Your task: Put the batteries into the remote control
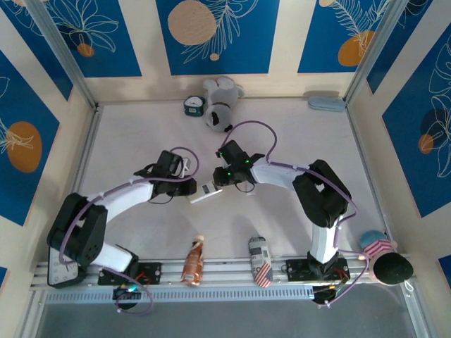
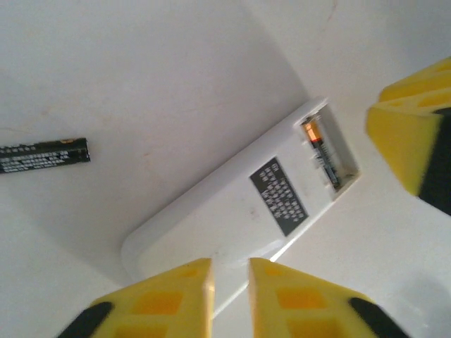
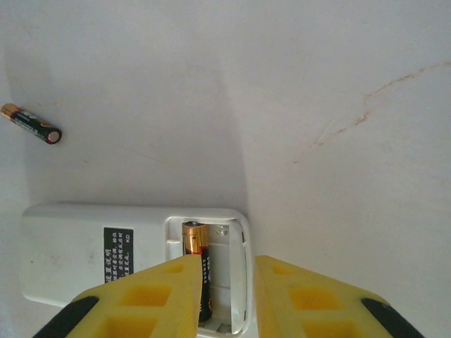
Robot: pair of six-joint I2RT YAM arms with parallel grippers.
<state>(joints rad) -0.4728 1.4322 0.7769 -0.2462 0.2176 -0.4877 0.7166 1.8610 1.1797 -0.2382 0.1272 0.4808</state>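
The remote control (image 2: 225, 218) (image 3: 77, 260) (image 1: 204, 192) lies back up on the white table, its battery compartment uncovered. One of the batteries (image 3: 197, 264) (image 2: 320, 148) sits in the compartment's left slot, and the slot beside it is bare. The other battery (image 2: 44, 155) (image 3: 32, 123) lies loose on the table, apart from the remote. My left gripper (image 2: 230, 289) (image 1: 184, 184) hovers over the remote's rounded end, its jaws a narrow gap apart with nothing between them. My right gripper (image 3: 227, 296) (image 1: 222, 176) stands over the compartment end, its jaws apart and holding nothing.
A grey plush toy (image 1: 220, 104) and a small clock (image 1: 192, 105) stand at the back wall, and a pale blue case (image 1: 326, 103) lies at the back right. A bottle (image 1: 194, 260) and a can (image 1: 259, 260) lie near the front rail.
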